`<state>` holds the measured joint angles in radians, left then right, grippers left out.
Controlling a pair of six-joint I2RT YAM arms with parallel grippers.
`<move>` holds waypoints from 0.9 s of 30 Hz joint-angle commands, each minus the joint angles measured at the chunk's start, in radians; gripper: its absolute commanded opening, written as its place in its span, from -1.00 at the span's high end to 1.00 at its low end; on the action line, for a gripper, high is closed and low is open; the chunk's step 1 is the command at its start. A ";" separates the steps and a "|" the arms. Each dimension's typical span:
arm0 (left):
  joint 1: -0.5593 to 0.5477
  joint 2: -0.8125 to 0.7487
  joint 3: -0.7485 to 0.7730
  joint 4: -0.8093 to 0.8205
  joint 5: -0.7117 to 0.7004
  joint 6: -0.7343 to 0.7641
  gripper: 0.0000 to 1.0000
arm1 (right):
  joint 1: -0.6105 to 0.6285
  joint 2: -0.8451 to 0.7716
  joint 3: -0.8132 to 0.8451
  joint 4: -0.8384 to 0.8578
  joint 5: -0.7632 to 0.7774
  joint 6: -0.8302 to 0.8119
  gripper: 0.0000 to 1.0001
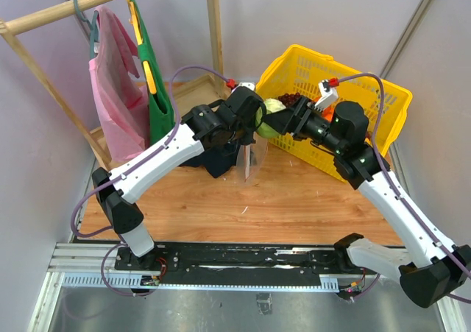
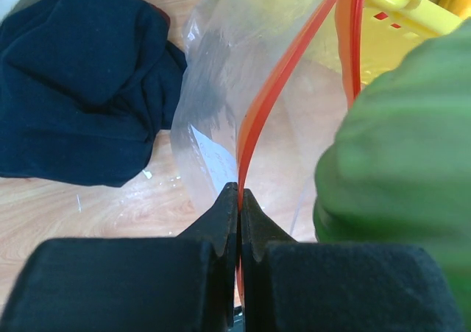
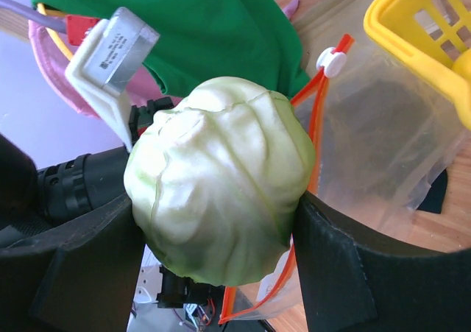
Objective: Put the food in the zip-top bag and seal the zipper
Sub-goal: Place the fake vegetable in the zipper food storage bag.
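Observation:
My left gripper [image 2: 240, 192] is shut on the orange-red zipper [image 2: 259, 111] of the clear zip-top bag [image 2: 221, 89], holding its mouth edge up. My right gripper [image 3: 221, 221] grips a pale green round cabbage [image 3: 221, 185], held just above the bag's open mouth [image 3: 383, 126]. In the top view the cabbage [image 1: 267, 129] sits between both grippers, over the hanging bag [image 1: 252, 159]. The zipper's white slider [image 3: 333, 61] shows at the far end. The cabbage also fills the right of the left wrist view [image 2: 397, 170].
A yellow basket [image 1: 368, 96] with more toy food stands at the back right. A dark cloth [image 2: 81, 82] lies on the wooden table left of the bag. Pink [image 1: 114, 96] and green clothes [image 1: 156, 82] hang from a wooden rack at back left.

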<state>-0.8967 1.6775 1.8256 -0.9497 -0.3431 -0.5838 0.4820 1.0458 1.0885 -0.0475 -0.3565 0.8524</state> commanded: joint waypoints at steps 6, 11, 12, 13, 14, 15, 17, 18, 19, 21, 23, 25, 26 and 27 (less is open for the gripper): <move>-0.007 -0.038 -0.007 0.054 -0.004 -0.020 0.99 | 0.029 -0.001 -0.078 -0.042 0.075 0.012 0.39; -0.007 -0.055 -0.031 0.067 0.010 -0.021 0.99 | 0.028 0.000 -0.093 -0.113 0.122 -0.049 0.39; -0.007 -0.059 -0.036 0.070 0.013 -0.021 0.99 | 0.029 -0.001 -0.098 -0.117 0.121 -0.055 0.39; -0.007 -0.063 -0.041 0.072 0.013 -0.021 0.99 | 0.028 0.000 -0.104 -0.117 0.119 -0.058 0.39; -0.006 -0.066 -0.044 0.074 0.013 -0.021 0.99 | 0.029 -0.001 -0.106 -0.119 0.120 -0.064 0.39; -0.007 -0.069 -0.048 0.073 0.012 -0.021 0.99 | 0.029 -0.003 -0.103 -0.130 0.128 -0.075 0.39; -0.007 -0.073 -0.051 0.071 0.011 -0.019 0.99 | 0.029 -0.011 -0.087 -0.176 0.168 -0.117 0.39; -0.007 -0.075 -0.055 0.071 0.009 -0.019 0.99 | 0.028 -0.018 -0.079 -0.200 0.195 -0.137 0.39; -0.007 -0.077 -0.059 0.071 0.008 -0.018 0.99 | 0.029 -0.025 -0.072 -0.226 0.224 -0.155 0.38; -0.007 -0.079 -0.065 0.071 0.006 -0.017 0.99 | 0.029 -0.041 -0.062 -0.266 0.267 -0.184 0.38; -0.007 -0.081 -0.072 0.072 0.012 -0.017 0.99 | 0.029 -0.049 -0.057 -0.275 0.278 -0.205 0.38; -0.007 -0.077 -0.076 0.075 0.020 -0.017 0.99 | 0.029 -0.056 -0.062 -0.233 0.225 -0.219 0.37; -0.007 -0.075 -0.076 0.074 0.021 -0.018 0.99 | 0.029 -0.059 -0.064 -0.197 0.178 -0.219 0.36; -0.007 -0.073 -0.077 0.074 0.022 -0.018 0.99 | 0.028 -0.062 -0.067 -0.163 0.132 -0.214 0.36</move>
<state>-0.8978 1.6314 1.7554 -0.8944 -0.3233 -0.5919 0.4992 1.0142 0.9909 -0.2886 -0.1558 0.6849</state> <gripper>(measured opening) 0.015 0.704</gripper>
